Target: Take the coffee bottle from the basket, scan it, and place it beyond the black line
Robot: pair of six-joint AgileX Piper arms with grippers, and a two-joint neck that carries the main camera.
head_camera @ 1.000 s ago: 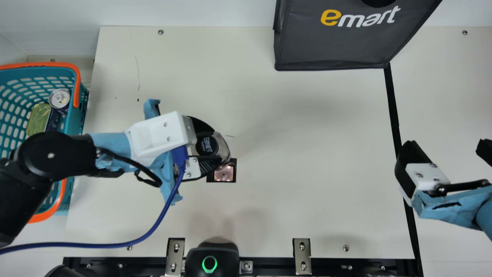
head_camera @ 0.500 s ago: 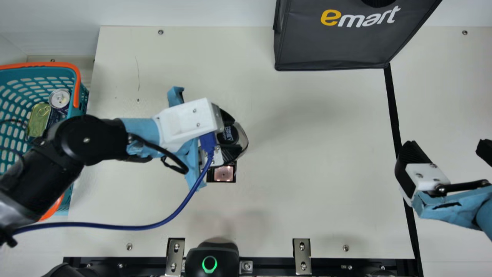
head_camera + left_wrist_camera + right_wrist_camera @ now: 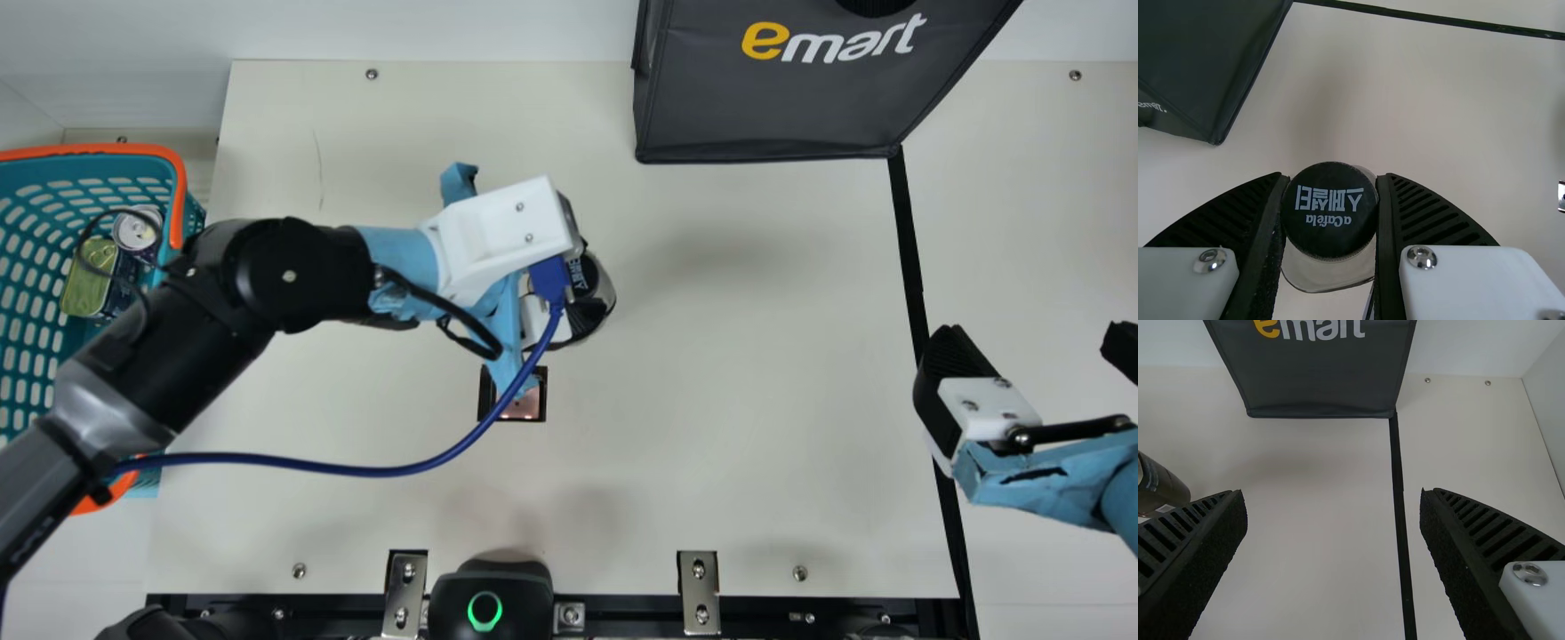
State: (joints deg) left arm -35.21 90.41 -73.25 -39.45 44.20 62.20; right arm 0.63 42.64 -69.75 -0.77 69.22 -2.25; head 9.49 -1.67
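With the coffee bottle (image 3: 1329, 232) grasped in my left end effector (image 3: 1333, 179) above the desk (image 3: 756, 427), before the black line (image 3: 909, 258), I should carry it smoothly across, avoiding my right end effector (image 3: 1333, 499), which is released and empty.

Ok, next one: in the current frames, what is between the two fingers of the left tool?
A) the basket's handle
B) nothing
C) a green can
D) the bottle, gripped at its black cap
D: the left wrist view shows the black cap of the bottle held between the ribbed fingers of the left tool.
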